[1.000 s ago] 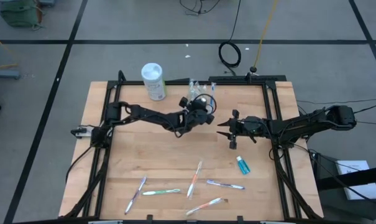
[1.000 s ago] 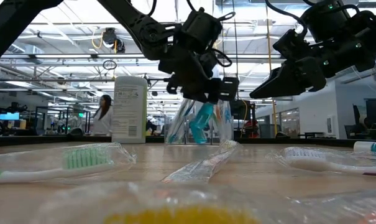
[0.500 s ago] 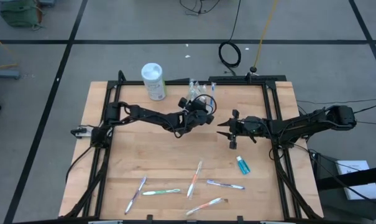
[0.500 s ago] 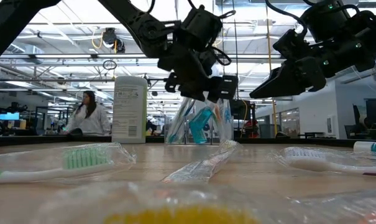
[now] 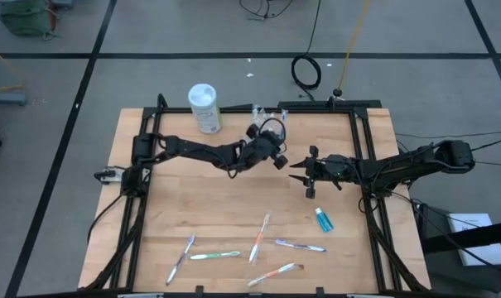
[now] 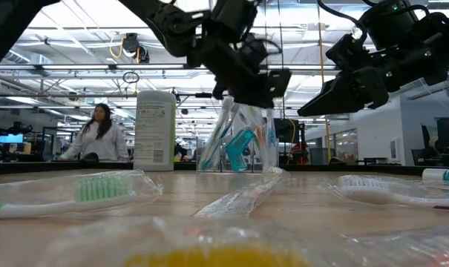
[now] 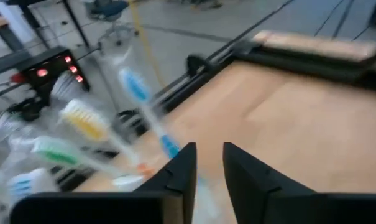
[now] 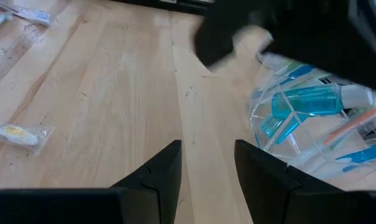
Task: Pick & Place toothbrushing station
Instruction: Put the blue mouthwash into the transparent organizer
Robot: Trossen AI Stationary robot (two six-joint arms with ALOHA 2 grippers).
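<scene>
Five loose toothbrushes (image 5: 259, 237) lie well nearward of both my claws, in wrappers, with bare wood between them and me. One blue toothpaste tube (image 5: 324, 219) lies near my right claw (image 5: 295, 172), which hangs released and empty over mid-table. My left claw (image 5: 276, 157) hovers just beside the clear cup (image 6: 243, 141), on its near side; whether it is clenched or released I cannot tell. That cup stands close to the table's far edge (image 5: 316, 110), holding several brushes and a blue tube. One white canister (image 5: 205, 108) stands farther left; its label is unreadable.
</scene>
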